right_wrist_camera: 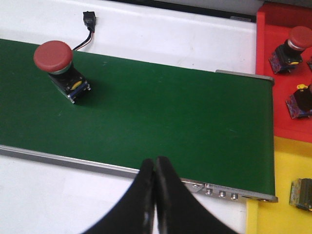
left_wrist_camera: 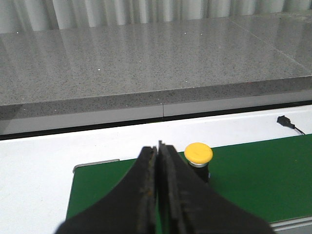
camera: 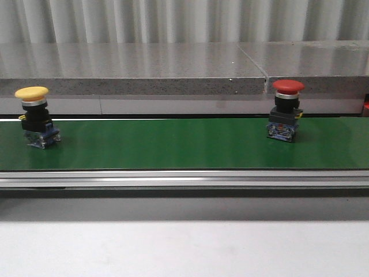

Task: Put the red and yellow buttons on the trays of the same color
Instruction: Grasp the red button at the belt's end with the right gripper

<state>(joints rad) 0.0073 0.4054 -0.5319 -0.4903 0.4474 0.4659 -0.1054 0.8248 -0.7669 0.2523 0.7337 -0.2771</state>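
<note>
A yellow button (camera: 33,115) stands on the green belt (camera: 173,144) at the far left; it also shows in the left wrist view (left_wrist_camera: 198,154). A red button (camera: 286,109) stands on the belt at the right and shows in the right wrist view (right_wrist_camera: 57,66). My left gripper (left_wrist_camera: 158,147) is shut and empty, well above the yellow button. My right gripper (right_wrist_camera: 154,163) is shut and empty, over the belt's near rail, apart from the red button. A red tray (right_wrist_camera: 287,83) holds two red buttons. A yellow tray (right_wrist_camera: 287,195) holds one button body.
A grey stone ledge (camera: 173,69) runs behind the belt. An aluminium rail (camera: 184,179) edges the belt's front. A black cable plug (right_wrist_camera: 89,22) lies on the white table behind the belt.
</note>
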